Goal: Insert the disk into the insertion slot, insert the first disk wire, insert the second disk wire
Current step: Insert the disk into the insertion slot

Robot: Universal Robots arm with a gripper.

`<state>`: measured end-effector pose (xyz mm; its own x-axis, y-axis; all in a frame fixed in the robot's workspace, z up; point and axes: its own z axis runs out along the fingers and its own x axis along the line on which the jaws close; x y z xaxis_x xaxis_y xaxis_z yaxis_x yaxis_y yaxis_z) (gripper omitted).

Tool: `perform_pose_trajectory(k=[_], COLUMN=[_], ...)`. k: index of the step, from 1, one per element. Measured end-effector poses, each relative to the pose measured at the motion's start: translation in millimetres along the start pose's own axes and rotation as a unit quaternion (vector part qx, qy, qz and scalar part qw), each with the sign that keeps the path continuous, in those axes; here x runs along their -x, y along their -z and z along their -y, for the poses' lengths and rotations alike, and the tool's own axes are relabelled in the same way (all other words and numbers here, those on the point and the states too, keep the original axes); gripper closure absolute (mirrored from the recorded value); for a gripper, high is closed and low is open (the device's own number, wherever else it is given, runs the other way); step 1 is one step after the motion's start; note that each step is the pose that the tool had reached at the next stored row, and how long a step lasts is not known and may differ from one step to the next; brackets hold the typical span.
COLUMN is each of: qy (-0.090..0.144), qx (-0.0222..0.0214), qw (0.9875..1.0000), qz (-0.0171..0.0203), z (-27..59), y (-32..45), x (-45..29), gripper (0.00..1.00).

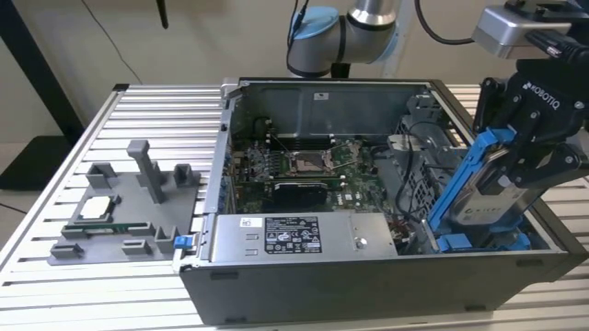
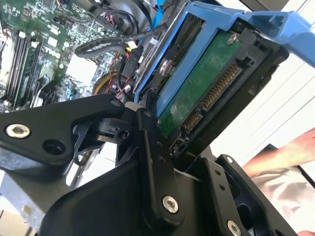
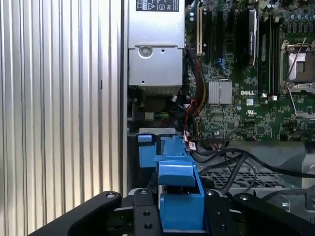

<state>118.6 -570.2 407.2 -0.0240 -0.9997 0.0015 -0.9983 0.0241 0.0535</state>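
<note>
One disk (image 1: pixel 497 201) in play: a silver-grey drive clipped in its blue carrier frame (image 1: pixel 463 172) and clamped in the black hand (image 1: pixel 520 169). The hand is closed on it, with fingers on either side. In the exterior view the disk stands steeply tilted in the near corner of the open computer case (image 1: pixel 368 283), on the exterior view's right. The top of the frame pokes above the case rim and the lower end is down inside, just beside a blue bracket (image 1: pixel 456 243) — cannot tell whether they touch. The second wrist view shows the disk's underside: a green circuit board (image 2: pixel 202 88) with its gold connector row (image 2: pixel 221 81) exposed, and one finger (image 2: pixel 147 142) lying against the frame edge. The first wrist view looks along the frame's blue edge (image 3: pixel 179 196) toward the blue bracket (image 3: pixel 146 150) beyond. Black cables (image 3: pixel 231 160) lie loose in the case beside the disk. Also in the case are a grey power supply box (image 1: pixel 294 238) along the near wall and a motherboard (image 1: pixel 354 186) with its CPU socket (image 1: pixel 308 162) behind it. The case sits on a ribbed aluminium desk (image 1: pixel 156 103). On the exterior view's left, a grey fixture tray (image 1: pixel 138 207) holds a processor chip (image 1: pixel 96 207) and a memory stick (image 1: pixel 106 228).
</note>
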Motion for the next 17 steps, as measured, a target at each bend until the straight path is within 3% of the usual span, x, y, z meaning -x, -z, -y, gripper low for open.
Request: perform_pose_trajectory(k=[17], qy=[0.0], qx=[0.0018], qw=[1.0], qz=[0.0], z=[1.9], y=[-27.9], x=[0.1], gripper=[1.0])
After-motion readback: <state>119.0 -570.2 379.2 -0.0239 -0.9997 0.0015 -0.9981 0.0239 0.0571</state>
